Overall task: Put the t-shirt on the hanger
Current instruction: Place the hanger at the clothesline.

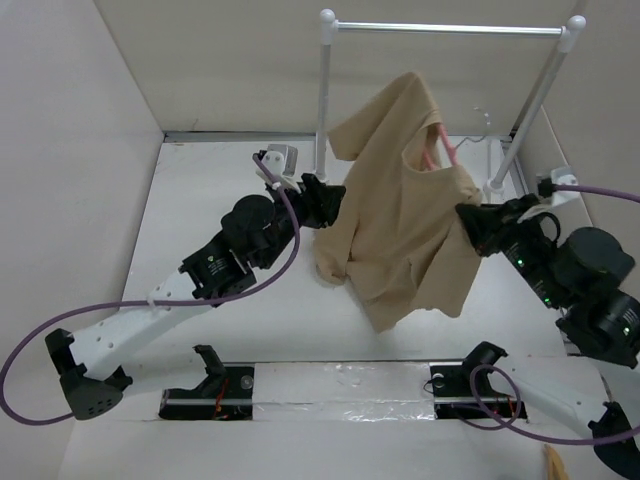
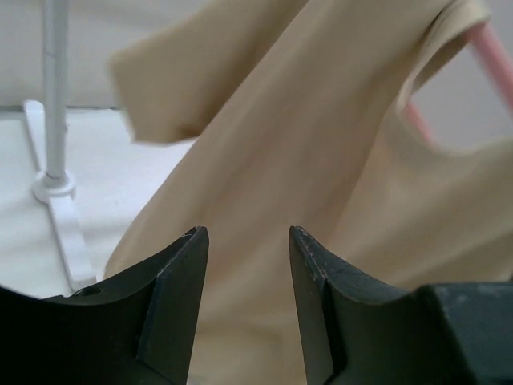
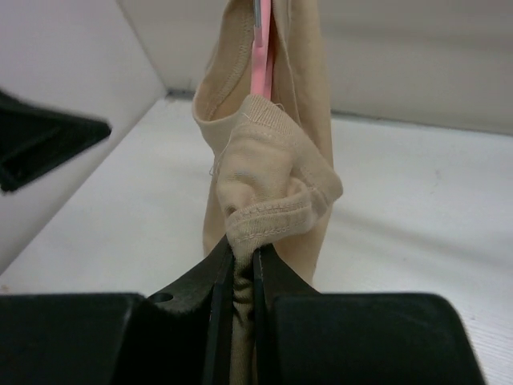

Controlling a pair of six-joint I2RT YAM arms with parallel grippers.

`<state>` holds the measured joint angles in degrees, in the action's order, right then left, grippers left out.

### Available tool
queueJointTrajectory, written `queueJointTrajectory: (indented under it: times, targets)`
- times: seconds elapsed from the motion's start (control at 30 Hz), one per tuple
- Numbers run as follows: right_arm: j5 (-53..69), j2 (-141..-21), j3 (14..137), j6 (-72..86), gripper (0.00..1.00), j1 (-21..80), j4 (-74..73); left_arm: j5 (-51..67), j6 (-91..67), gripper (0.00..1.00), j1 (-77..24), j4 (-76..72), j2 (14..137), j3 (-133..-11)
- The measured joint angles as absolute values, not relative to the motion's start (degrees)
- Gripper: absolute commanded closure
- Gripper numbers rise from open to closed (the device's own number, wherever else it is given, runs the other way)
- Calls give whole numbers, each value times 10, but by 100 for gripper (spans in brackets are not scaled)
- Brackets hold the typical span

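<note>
The tan t-shirt (image 1: 400, 230) hangs in the air over the table, draped on the salmon-pink hanger (image 1: 441, 147), whose arm shows through the neck opening. The hanger's silver hook (image 1: 485, 122) points toward the rack. My right gripper (image 1: 466, 216) is shut on a bunched hem of the t-shirt (image 3: 268, 180), with the pink hanger (image 3: 260, 56) rising just behind the cloth. My left gripper (image 1: 336, 200) is open beside the shirt's left edge. In the left wrist view the gripper (image 2: 248, 234) faces the t-shirt (image 2: 304, 160), holding nothing, and the hanger (image 2: 490, 48) shows at the upper right.
A white-posted rack (image 1: 324, 90) with a metal rail (image 1: 450, 28) stands at the back; its left post and foot (image 2: 54, 120) lie just behind the left gripper. The walls close in on both sides. The left gripper's black body (image 3: 40, 144) shows at the left of the right wrist view.
</note>
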<state>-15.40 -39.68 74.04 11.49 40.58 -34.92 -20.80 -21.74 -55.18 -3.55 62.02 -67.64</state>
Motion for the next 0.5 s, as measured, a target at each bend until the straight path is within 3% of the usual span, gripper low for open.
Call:
queueJointTrajectory:
  times: [0.07, 0.13, 0.17, 0.37, 0.5]
  targets:
    - [-198, -391, 757, 111, 100, 406, -348, -187, -228, 69, -557, -31, 599, -656]
    - [-237, -401, 763, 102, 100, 401, -344, -159, -243, 95, -558, -13, 574, -634]
    - [-251, -413, 767, 97, 100, 393, -345, -145, -249, 100, -558, -5, 559, -623]
    - [-257, -547, 825, 62, 100, 260, -359, -92, -249, 100, -558, 48, 440, -579]
    - [-208, -616, 866, 62, 100, 171, -361, -94, -233, 77, -558, 91, 396, -580]
